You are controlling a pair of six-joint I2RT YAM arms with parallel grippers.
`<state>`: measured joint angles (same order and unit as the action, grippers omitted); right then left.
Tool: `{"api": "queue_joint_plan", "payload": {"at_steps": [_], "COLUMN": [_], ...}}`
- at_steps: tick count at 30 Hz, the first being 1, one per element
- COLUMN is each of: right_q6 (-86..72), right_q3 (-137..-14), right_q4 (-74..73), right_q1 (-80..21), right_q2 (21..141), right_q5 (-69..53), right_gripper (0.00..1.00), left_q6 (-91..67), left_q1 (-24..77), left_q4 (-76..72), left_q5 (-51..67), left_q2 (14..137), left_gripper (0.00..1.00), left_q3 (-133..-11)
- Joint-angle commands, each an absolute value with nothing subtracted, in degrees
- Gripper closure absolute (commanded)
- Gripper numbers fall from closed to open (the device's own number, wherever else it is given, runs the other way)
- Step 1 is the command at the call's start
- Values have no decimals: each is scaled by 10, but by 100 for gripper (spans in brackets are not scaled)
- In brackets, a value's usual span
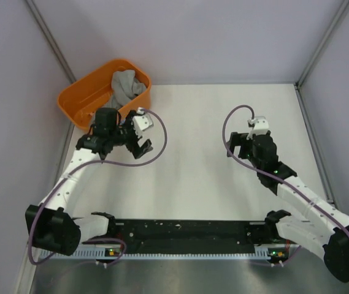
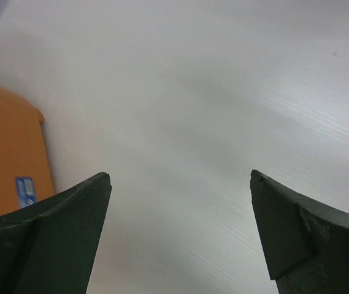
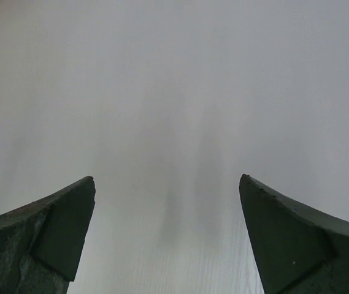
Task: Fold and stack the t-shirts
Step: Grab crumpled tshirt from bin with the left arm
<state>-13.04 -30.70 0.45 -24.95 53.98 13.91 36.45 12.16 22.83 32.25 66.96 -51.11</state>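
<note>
The heather-grey t-shirt [image 1: 127, 86] lies crumpled in the right end of the orange basket [image 1: 88, 95] at the table's far left. My left gripper [image 1: 138, 141] is open and empty, hovering over the white table just in front of the basket's near right corner. In the left wrist view, it [image 2: 180, 177] shows only bare table between its fingers, with the basket wall [image 2: 8, 153] at the left. My right gripper [image 1: 240, 144] is open and empty over the table's right half. In the right wrist view, it [image 3: 167, 180] also frames bare table. The shirt shows in neither wrist view.
Pale walls with metal corner posts enclose the white table [image 1: 199, 153] on the left, back and right. A black rail [image 1: 186, 231] runs along the near edge between the arm bases. Purple cables loop off both wrists.
</note>
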Motion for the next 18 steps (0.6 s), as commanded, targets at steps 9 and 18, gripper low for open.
{"api": "queue_joint_plan", "payload": {"at_steps": [9, 18], "right_q6": [-91, -76], "right_q3": [-392, -411], "right_q4": [12, 2], "right_q1": [-245, -244], "right_q2": [551, 552], "right_q5": [131, 139], "right_gripper": [1, 1], "left_q6": [239, 118], "left_q1": [117, 62], "left_q4": [368, 381], "left_q5": [172, -81], "left_q2": [923, 1224], "left_gripper": [16, 11], "left_q3": [-977, -1315]}}
